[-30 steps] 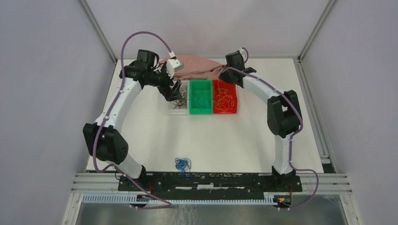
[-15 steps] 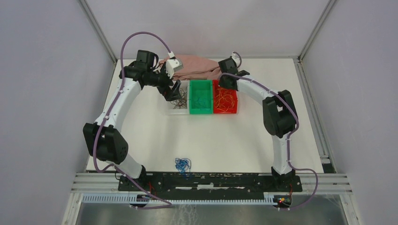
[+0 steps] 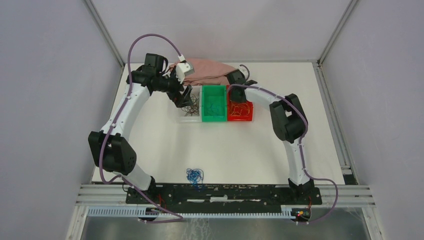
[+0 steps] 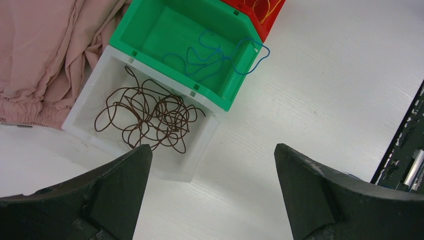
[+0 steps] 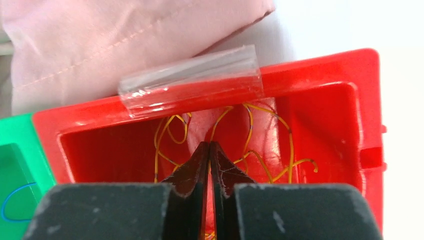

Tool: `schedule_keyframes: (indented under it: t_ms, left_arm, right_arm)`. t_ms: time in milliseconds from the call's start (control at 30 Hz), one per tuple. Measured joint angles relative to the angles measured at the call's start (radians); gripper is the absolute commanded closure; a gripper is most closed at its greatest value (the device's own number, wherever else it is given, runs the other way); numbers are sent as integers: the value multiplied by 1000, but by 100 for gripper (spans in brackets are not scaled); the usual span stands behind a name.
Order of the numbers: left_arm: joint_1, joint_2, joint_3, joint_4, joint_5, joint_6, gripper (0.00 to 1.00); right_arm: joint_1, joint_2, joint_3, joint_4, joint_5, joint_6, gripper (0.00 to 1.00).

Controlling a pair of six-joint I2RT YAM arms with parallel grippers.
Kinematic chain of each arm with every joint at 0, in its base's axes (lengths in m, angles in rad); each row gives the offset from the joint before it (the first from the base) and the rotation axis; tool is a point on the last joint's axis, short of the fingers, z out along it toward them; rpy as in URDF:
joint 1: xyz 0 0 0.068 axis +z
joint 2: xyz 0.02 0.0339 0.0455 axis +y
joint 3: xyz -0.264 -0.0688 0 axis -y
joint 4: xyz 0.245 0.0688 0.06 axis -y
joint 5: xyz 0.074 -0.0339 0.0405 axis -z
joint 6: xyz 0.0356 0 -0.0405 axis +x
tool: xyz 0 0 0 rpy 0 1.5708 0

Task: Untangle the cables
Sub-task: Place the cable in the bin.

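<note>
Sorting by colour looks like the step in hand. Brown cables (image 4: pixel 155 112) lie in the clear bin (image 4: pixel 197 162). One blue cable (image 4: pixel 215 52) is in the green bin (image 4: pixel 125 37), with a loop hanging over the rim. Yellow-orange cables (image 5: pixel 248 131) are in the red bin (image 5: pixel 360 100).

Left gripper (image 4: pixel 212 150) hangs wide open above the clear bin, holding nothing. Right gripper (image 5: pixel 209 150) is pinched closed, tips down inside the red bin. We can't tell if a strand is caught between them.

A small blue tangle (image 3: pixel 194 175) sits on the counter (image 3: pixel 225 150) near the arm bases, well apart from the bins.

Next move, we think: open the right gripper and lift it out. Then send one arm to the blue tangle to pinch a single loose loop while the other pins the clump. Risk is dragging the whole knot.
</note>
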Motion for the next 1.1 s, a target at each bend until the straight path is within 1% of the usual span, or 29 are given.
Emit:
schedule_keyframes:
  t_ms: [67, 167, 333, 400, 500, 533, 633, 700, 800, 967, 1033, 1100]
  left_arm:
    - [0, 0, -1, 0, 0, 0, 1]
    - [2, 0, -1, 0, 0, 0, 1]
    - [5, 0, -1, 0, 0, 0, 1]
    - [5, 0, -1, 0, 0, 0, 1]
    - [5, 0, -1, -1, 0, 0, 1]
    - [4, 0, -1, -1, 0, 0, 1]
    - [5, 0, -1, -1, 0, 1, 1]
    - [5, 0, -1, -3, 0, 1, 1]
    - [5, 0, -1, -31, 6, 20, 1]
    - [1, 8, -31, -151, 54, 156, 1]
    - [-8, 13, -72, -219, 53, 228, 1]
    - [-26, 15, -126, -276, 52, 295, 1]
  right_arm:
    - [0, 0, 11, -6, 4, -16, 81]
    - [0, -10, 28, -15, 6, -44, 67]
    - [-4, -69, 60, -73, 5, -90, 51]
    - [-6, -111, 69, -93, 5, -102, 47]
    - [-16, -171, 77, -121, -1, -119, 45]
    - [-21, -185, 78, -127, -5, -123, 47]
    - [-41, -222, 77, -153, -29, -134, 56]
    - [-60, -254, 56, -155, -71, -140, 62]
    - [-85, -320, -11, -157, -166, -148, 74]
    - [-111, -422, -137, -143, -391, -154, 87]
    - [-111, -427, -175, -137, -478, -157, 94]
    - [-111, -412, -204, -134, -546, -158, 97]
